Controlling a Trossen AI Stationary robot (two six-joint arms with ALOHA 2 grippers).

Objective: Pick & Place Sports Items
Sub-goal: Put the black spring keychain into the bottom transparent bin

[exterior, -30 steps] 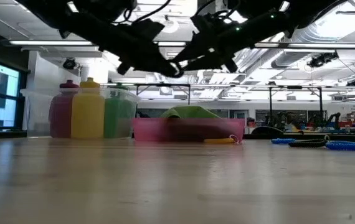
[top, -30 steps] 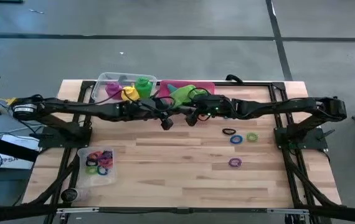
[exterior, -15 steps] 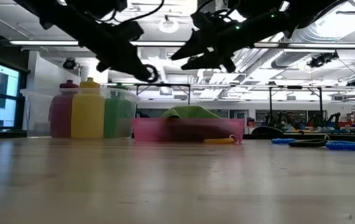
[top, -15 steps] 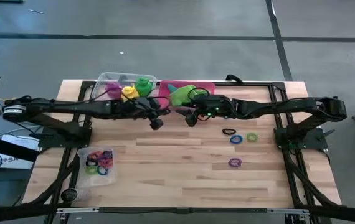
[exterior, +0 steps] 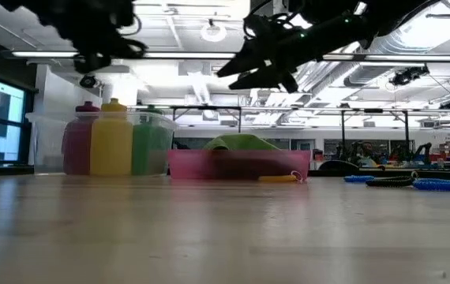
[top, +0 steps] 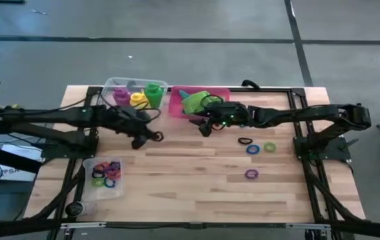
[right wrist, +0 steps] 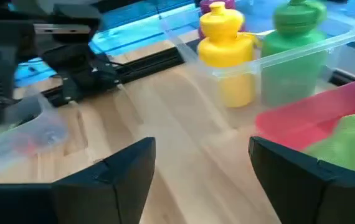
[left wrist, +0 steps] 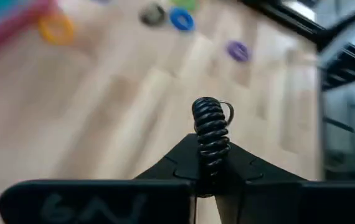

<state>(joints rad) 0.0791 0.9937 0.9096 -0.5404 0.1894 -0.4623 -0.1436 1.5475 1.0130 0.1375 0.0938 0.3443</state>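
The left hand (top: 151, 137) is squeezed shut on a dark curly ring (left wrist: 211, 132). A second ago this hand was in the middle of the counter (top: 197, 167), close to the right hand. Now it has swung away toward the tub of rings (top: 103, 172) on its own side. I think it is carrying the ring over to drop it in there.

The right hand (top: 202, 126) stays put by the pink tray (top: 177, 107), fingers wide and holding nothing. The green cloth (top: 195, 101) lies in that tray. Six loose rings (top: 255, 148) wait on the counter. The three bottles (top: 137, 97) stand in the far tub.
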